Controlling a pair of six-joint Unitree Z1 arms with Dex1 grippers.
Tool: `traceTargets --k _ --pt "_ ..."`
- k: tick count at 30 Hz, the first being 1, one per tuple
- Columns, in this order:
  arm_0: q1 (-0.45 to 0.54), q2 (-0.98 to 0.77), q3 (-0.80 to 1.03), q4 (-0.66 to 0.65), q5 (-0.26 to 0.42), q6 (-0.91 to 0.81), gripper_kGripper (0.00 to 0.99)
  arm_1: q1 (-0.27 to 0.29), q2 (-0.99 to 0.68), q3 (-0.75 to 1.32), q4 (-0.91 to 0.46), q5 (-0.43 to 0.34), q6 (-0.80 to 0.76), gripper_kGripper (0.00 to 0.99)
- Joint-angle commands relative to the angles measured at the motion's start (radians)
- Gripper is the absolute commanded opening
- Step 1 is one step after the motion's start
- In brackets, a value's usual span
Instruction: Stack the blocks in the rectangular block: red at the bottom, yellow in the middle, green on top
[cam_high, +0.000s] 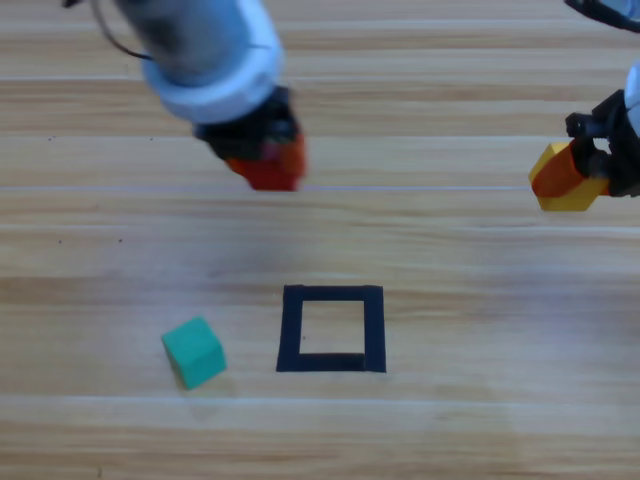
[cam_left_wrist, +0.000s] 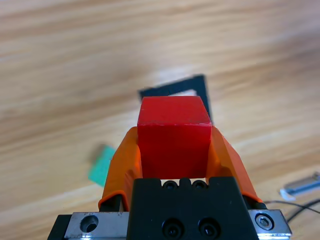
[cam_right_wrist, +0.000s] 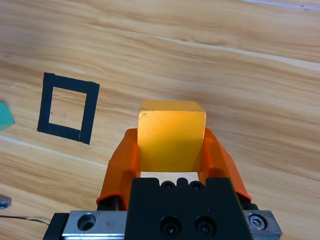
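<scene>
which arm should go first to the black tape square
Left. The left gripper holds the red cube, the bottom layer, nearer the tape square. The right gripper holds the yellow cube.

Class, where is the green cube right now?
In the high view, the green cube lies on the table, lower left, just left of the black tape square, untouched by either gripper.

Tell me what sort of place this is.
Probably a robot manipulation test bench. A bare wooden table carries a black tape square as a target; the left gripper holds a red cube, the right gripper a yellow cube, and a teal-green cube waits nearby.
</scene>
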Motion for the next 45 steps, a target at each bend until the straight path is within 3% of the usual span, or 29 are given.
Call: traceTargets --k 1,14,23,35,45 --pt "-0.174 0.162 -0.068 0.053 0.036 -0.128 0.063 0.028 0.081 0.020 -0.022 0.011 -0.015 0.000" --pt "-0.178 0.263 -0.105 0.106 0.036 -0.243 0.064 0.028 0.105 0.018 -0.022 0.029 -0.009 0.000" --pt "-0.167 0.329 -0.086 0.112 -0.005 -0.284 0.066 0.031 0.122 0.017 -0.022 0.026 -0.013 0.000" --pt "-0.166 0.318 -0.091 0.073 -0.039 -0.372 0.067 0.036 0.136 0.015 -0.025 0.025 -0.015 0.000" --pt "-0.166 0.298 0.015 -0.034 -0.016 -0.367 0.067 0.039 0.145 0.014 -0.030 0.021 -0.015 0.000"
